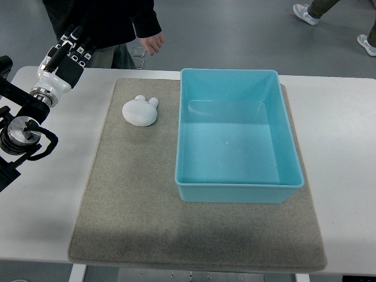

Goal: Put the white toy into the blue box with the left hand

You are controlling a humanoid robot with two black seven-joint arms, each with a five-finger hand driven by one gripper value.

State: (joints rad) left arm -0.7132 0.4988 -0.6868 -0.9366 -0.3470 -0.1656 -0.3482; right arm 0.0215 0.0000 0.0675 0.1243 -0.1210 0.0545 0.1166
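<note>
The white toy (140,111) lies on the grey mat (129,205), near the mat's far left corner and just left of the blue box (239,194), with a strip of bare mat between them. Its two small ears point toward the box's far end. The box sits on the right half of the mat, open side up, nothing inside it. The mat lies on the white bench (346,147).

The left hand (69,50) is raised over the far left edge of the bench, well apart from the toy. Its arm comes in from the left edge, the black joints low at the left and the white wrist leading up to the hand. The fingers are dark, extended and lying close side by side, pointing away toward the far side; they hold nothing.

A person in dark clothes stands just beyond the bench at top left, one hand (151,42) hanging near the far edge. Another person's shoes (306,14) show on the floor at top right
</note>
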